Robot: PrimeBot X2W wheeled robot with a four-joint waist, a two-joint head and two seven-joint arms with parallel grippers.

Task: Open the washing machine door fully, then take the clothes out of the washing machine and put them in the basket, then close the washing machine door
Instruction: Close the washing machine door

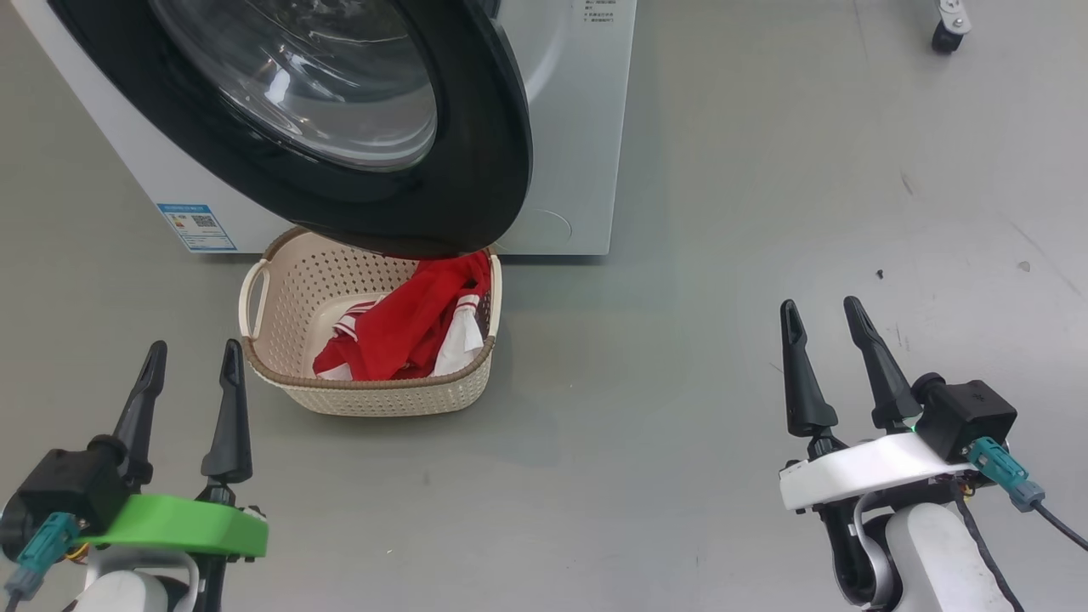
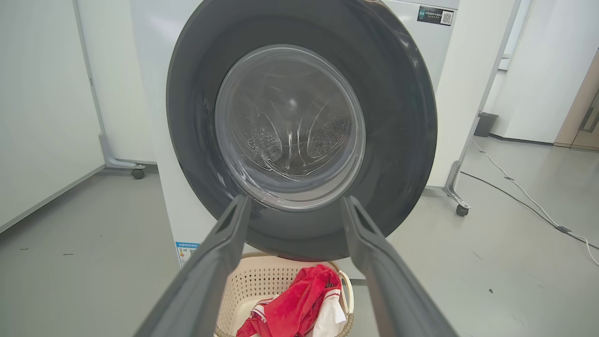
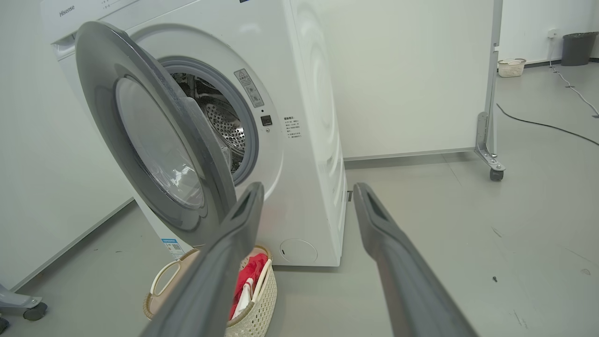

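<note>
1. Red white-trimmed clothes (image 1: 399, 327) lie in the cream perforated plastic basket (image 1: 365, 387), beneath the half-open black-rimmed round glass door (image 1: 476, 170).
2. The left pincer (image 1: 194, 348) and right pincer (image 1: 818, 303) gape wide, empty.
3. Closing step, likely: push the door shut.

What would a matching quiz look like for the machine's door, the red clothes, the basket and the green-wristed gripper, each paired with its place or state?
Things:
1. washing machine door
2. clothes
3. basket
4. left gripper

Places or states:
A. lying in the basket
B. open, holding nothing
C. standing ajar
D. on the floor, below the door

Pairs: 1-C, 2-A, 3-D, 4-B
</note>
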